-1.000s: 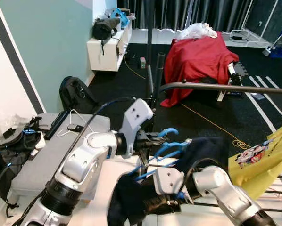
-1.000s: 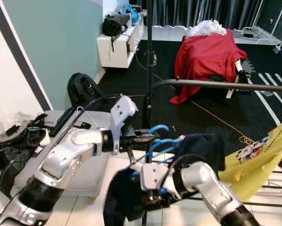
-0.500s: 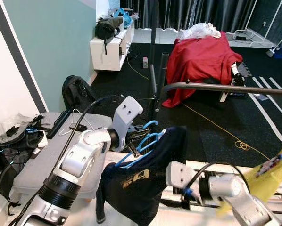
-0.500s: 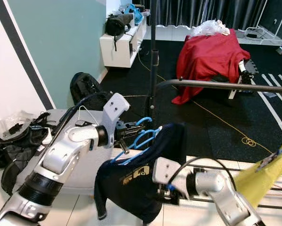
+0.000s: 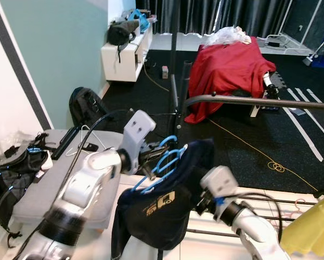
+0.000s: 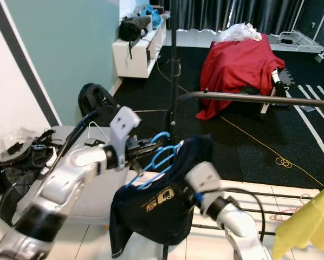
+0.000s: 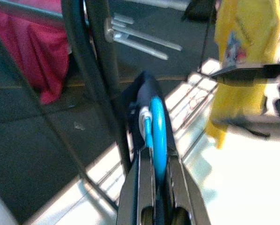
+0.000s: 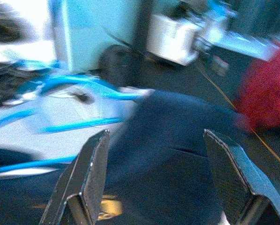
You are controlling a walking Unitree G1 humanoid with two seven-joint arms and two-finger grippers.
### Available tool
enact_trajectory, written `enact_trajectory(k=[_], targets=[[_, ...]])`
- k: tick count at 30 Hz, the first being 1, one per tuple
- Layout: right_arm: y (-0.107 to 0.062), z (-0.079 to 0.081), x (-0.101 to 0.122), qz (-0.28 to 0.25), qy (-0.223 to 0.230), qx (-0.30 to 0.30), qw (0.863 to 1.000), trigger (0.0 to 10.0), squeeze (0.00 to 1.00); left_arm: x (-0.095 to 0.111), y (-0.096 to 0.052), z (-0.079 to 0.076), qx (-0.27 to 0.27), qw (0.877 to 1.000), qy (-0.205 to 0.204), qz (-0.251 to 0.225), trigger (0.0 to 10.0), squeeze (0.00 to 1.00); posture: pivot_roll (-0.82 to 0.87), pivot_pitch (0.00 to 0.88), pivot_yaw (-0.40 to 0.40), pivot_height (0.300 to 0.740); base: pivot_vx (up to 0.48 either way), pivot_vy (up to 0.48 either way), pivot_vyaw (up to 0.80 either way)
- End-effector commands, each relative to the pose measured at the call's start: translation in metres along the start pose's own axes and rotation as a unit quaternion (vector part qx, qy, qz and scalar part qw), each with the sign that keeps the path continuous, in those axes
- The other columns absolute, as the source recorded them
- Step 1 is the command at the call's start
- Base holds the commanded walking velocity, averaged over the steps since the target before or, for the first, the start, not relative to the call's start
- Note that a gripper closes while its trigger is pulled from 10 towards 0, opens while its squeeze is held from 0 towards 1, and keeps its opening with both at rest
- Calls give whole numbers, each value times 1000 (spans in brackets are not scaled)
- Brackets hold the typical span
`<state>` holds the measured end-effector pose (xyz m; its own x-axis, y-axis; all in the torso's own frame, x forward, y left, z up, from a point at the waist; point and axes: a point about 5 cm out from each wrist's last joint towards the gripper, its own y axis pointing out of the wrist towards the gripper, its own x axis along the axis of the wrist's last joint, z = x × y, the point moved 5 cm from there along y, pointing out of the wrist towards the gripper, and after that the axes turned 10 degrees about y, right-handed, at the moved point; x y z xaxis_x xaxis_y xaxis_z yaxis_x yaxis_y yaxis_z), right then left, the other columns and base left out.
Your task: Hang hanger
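Clamped tight on the blue hanger (image 5: pixel 161 162), left gripper (image 5: pixel 151 154) fingers pinching the plastic just below the hook, as seen close up from the left wrist. Spread wide, right gripper (image 8: pixel 158 183), both black fingers apart with nothing between them, hovering just in front of the dark shirt (image 5: pixel 162 203) draped over the hanger. Hanger held out in mid-air ahead of the body, hook (image 5: pixel 169 142) pointing up and forward, shirt sagging below it. Rail (image 5: pixel 259 101) further ahead and higher, running off to the right from the upright pole (image 5: pixel 174 81); hook not yet over it, well short by the look of things. Yellow garment (image 5: pixel 313 230) low on the right, above the drying rack (image 5: pixel 276 203). Red cover (image 5: pixel 227 67) over furniture beyond the rail, grey bench (image 5: pixel 48 179) with a loose white wire to the left, black backpack (image 5: pixel 86 107) against the wall. Next, judging from this: lift the hook above rail height, carry it forward, keep the opening facing the bar, lower straight down until it catches. Best to hold the pinch firm so the hanger cannot twist under the shirt's weight. Right gripper worth keeping clear of the cloth, or steadying the shirt's lower edge if it swings. Release only once the hook sits on the bar.
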<state>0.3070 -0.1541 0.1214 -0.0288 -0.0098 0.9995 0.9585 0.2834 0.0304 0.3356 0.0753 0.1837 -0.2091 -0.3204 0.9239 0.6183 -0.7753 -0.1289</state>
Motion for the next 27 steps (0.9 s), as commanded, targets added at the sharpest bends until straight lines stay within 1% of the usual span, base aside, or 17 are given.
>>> enact_trajectory(k=[1, 2, 3, 4, 8, 10, 11, 13, 14, 15, 16, 17, 18, 23, 24, 26, 27], targets=[[-1, -5, -3, 5, 0, -27, 1000, 10000, 0, 16, -3, 0, -7, 1000, 10, -24, 0, 0, -105, 80, 17, 735, 0, 0, 0], [-1, -7, -2, -1, -2, -44, 999, 10000, 0, 17, -6, -1, -7, 1000, 5, -26, 0, 0, -104, 83, 21, 735, 0, 0, 0], [1, -4, -3, -5, 6, -39, 999, 10000, 278, 20, -8, -2, -6, 999, -1, -33, 0, 0, -100, 84, 28, 735, 0, 0, 0], [5, -2, -7, 0, 17, -36, 999, 10000, 1000, 24, -9, -1, -3, 999, -6, -41, 0, 0, -99, 85, 31, 735, 0, 0, 0], [9, 2, -18, 27, 29, -30, 999, 10000, 1000, 28, -10, 0, -1, 999, -11, -51, 0, 0, -99, 85, 31, 735, 0, 0, 0], [12, 7, -26, 49, 45, -12, 998, 10000, 1000, 33, -10, 1, 0, 998, -13, -59, 0, 0, -96, 84, 35, 735, 0, 0, 0], [16, 19, -32, 68, 72, 20, 995, 10000, 1000, 39, -7, 1, 0, 997, -14, -69, 0, 0, -94, 81, 35, 735, 0, 0, 0], [16, 19, -32, 68, 72, 20, 995, 10000, 1000, 39, -7, 1, 0, 997, -14, -69, 0, 0, -94, 81, 35, 735, 0, 0, 0], [20, 31, -35, 82, 94, 53, 991, 10000, 1000, 44, -4, 1, -1, 997, -15, -79, 0, 0, -95, 81, 35, 735, 0, 0, 0], [20, 31, -35, 82, 94, 53, 991, 10000, 1000, 44, -4, 1, -1, 997, -15, -79, 0, 0, -95, 81, 35, 735, 0, 0, 0], [24, 39, -35, 89, 114, 70, 987, 10000, 1000, 49, -1, -1, -6, 996, -17, -89, 0, 0, -96, 79, 35, 735, 0, 0, 0], [24, 39, -35, 89, 114, 70, 987, 10000, 1000, 49, -1, -1, -6, 996, -17, -89, 0, 0, -96, 79, 35, 735, 0, 0, 0], [29, 40, -32, 87, 131, 68, 985, 10000, 1000, 53, 1, -6, -18, 995, -19, -97, 0, 0, -96, 79, 35, 735, 0, 0, 0], [33, 38, -30, 84, 139, 60, 985, 10000, 1000, 55, 1, -9, -26, 994, -21, -100, 0, 0, -96, 79, 35, 735, 0, 0, 0], [39, 33, -26, 73, 149, 49, 985, 10000, 357, 57, 3, -16, -44, 993, -23, -104, 0, 0, -94, 77, 36, 735, 0, 0, 0], [39, 33, -26, 73, 149, 49, 985, 10000, 357, 57, 3, -16, -44, 993, -23, -104, 0, 0, -94, 77, 36, 735, 0, 0, 0], [45, 28, -24, 65, 156, 42, 985, 10000, 0, 58, 4, -21, -56, 993, -25, -105, 0, 0, -94, 76, 37, 735, 0, 0, 0]])
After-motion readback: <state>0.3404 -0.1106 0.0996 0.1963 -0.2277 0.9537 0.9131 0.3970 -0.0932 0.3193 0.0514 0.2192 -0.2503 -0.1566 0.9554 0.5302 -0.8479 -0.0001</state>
